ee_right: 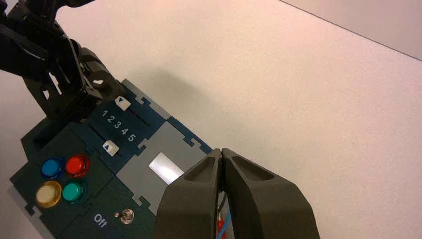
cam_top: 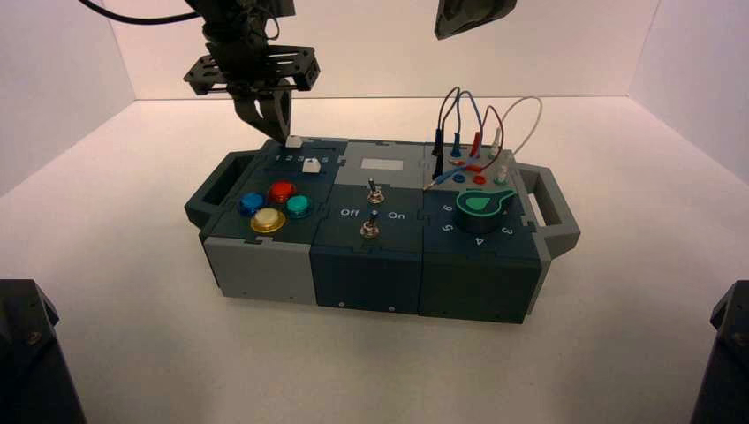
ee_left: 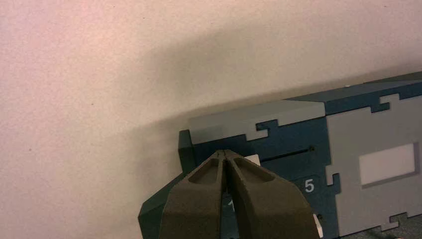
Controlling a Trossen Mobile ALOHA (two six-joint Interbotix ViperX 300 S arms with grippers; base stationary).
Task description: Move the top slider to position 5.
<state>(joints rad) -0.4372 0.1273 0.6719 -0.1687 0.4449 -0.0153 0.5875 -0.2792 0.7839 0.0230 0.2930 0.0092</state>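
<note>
The top slider is a small white cube on the box's far left panel. It also shows in the right wrist view, near the low end of the printed row 1 2 3 4 5. The numeral 5 ends that row and also shows in the left wrist view. My left gripper is shut and empty. Its tips sit close against the slider, on the side away from the 5. My right gripper is shut, raised above the box's right side.
The second white slider sits nearer me on the same panel. Several round coloured buttons lie in front of it. Two toggle switches, a green dial and wires fill the middle and right of the box.
</note>
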